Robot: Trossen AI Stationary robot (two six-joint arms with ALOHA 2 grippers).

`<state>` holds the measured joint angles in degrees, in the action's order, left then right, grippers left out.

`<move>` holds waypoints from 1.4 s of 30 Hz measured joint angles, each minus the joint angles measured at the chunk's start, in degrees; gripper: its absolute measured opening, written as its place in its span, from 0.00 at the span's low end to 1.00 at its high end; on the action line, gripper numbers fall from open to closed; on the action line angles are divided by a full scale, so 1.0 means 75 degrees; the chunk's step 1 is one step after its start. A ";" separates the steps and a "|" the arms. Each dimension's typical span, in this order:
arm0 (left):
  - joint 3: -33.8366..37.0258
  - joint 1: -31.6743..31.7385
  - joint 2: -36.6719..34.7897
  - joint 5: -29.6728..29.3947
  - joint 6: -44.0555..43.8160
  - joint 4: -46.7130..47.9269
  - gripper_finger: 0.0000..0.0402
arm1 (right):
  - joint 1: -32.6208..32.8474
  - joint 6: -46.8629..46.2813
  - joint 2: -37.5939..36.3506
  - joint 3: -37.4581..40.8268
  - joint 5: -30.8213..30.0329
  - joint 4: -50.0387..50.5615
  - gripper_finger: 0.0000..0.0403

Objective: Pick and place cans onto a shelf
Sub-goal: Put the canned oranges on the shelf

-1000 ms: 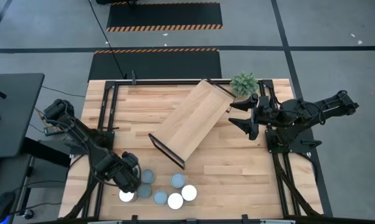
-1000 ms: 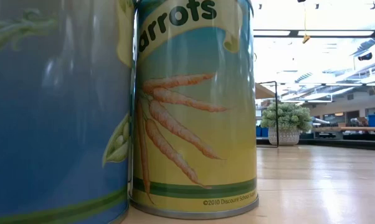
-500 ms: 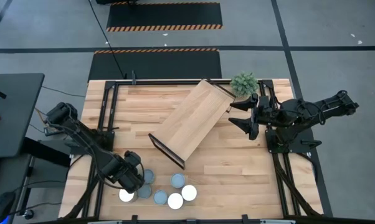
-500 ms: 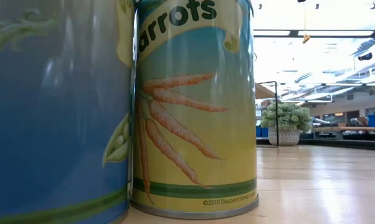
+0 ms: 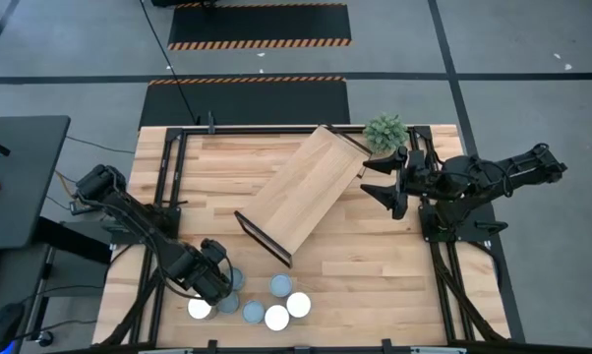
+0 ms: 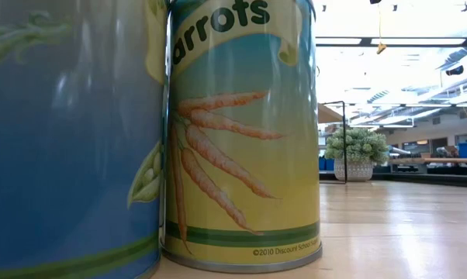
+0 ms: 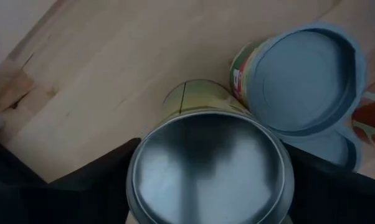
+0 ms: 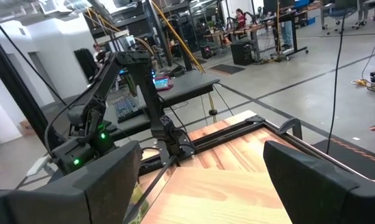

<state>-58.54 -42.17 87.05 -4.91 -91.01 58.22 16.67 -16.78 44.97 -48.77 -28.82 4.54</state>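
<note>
Cans [image 5: 266, 300]: clustered by the table's [image 5: 375, 265] near edge, toward its left corner, upright, several touching. Rigid metal by the look, probably light if empty, with smooth printed sides that could slip under a weak pinch; not fragile, though likely to dent. Best taken across the round side wall, below the rim, fingers on opposite sides, clear of neighbours packed against it.

Left gripper [image 5: 217, 280]: down over the leftmost part of the cluster, straddling one can [image 7: 209, 168] with a dark finger on each side in the wrist view. Fingers close against the wall, narrowing, not visibly clamped; cannot tell whether contact is made. Blue-lidded can [image 7: 303, 78] touching it on one side, likely to be nudged on lifting.

Right gripper [image 5: 386, 187]: waiting near the table's far right corner beside the plant [image 5: 385, 130], fingers apart, holding nothing.

Shelf [image 5: 306, 192]: lying at an angle across the table's middle, its near corner close to the cans, nothing on it yet.
</note>
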 joint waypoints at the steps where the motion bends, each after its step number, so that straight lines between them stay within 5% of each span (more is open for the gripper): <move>1: 0.0000 0.0000 -0.0003 0.0000 0.0037 -0.0003 0.77 | 0.0000 0.0000 0.0000 0.0000 0.0000 0.0000 0.86; 9: 0.0000 0.0321 -0.0260 0.0008 0.0124 0.0895 0.77 | 0.0000 0.0000 0.0000 0.0000 0.0000 -0.0015 0.86; 21: 0.0000 0.1810 -0.2151 -0.0015 0.1669 0.2595 0.77 | 0.0000 -0.0017 0.0000 0.0000 0.0000 -0.0026 0.86; 30: -0.0001 0.3792 -0.3111 -0.0043 0.3431 0.2845 0.77 | -0.0303 -0.0035 0.0003 0.0000 0.0000 0.0012 0.86; 42: -0.1205 0.7166 -0.2445 0.0362 0.7301 0.2452 0.77 | -0.1918 -0.0373 0.0012 0.0000 0.0685 0.0447 0.86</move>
<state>-67.58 11.57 68.71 -2.19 -36.25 76.61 2.28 -19.57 45.06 -48.77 -23.68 7.89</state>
